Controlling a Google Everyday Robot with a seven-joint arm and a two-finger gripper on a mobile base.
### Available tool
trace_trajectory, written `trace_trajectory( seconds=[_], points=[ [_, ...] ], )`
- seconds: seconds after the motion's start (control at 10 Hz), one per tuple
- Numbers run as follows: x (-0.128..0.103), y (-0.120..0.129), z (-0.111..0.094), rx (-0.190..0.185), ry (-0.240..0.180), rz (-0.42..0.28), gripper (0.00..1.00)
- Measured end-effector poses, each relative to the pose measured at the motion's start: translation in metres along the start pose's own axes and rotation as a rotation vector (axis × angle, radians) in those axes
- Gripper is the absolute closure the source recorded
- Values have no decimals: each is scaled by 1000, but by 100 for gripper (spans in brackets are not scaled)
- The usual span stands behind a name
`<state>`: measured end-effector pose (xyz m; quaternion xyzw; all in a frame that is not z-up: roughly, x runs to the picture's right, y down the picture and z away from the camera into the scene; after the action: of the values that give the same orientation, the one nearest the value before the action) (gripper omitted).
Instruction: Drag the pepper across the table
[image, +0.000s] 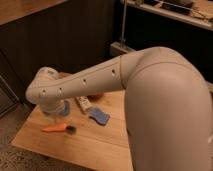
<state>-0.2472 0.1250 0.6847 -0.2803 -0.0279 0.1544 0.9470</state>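
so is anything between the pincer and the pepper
Nothing visible does: the pincer hangs well above the table. The blue sponge lies off to one side, not in the gap.

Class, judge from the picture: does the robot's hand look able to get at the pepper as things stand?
Probably yes. The hand hangs well above the table near the pepper, nothing lies between them, and the blue sponge sits off to one side.

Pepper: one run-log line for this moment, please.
end effector: well above table, just behind pepper | pepper: lying flat, stem cap rightward
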Motion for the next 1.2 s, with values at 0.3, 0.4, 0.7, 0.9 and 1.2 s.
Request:
trace_trajectory(
  seconds=[0.3,0.4,0.7,0.9,1.2],
  points=[
    [-13,14,16,-23,26,-137,35],
    [-19,16,24,-35,30,-165,35],
    [-27,11,34,-49,31,-174,35],
    [-32,10,39,-57,31,-181,35],
    [-37,16,53,-74,39,-208,35]
  ],
)
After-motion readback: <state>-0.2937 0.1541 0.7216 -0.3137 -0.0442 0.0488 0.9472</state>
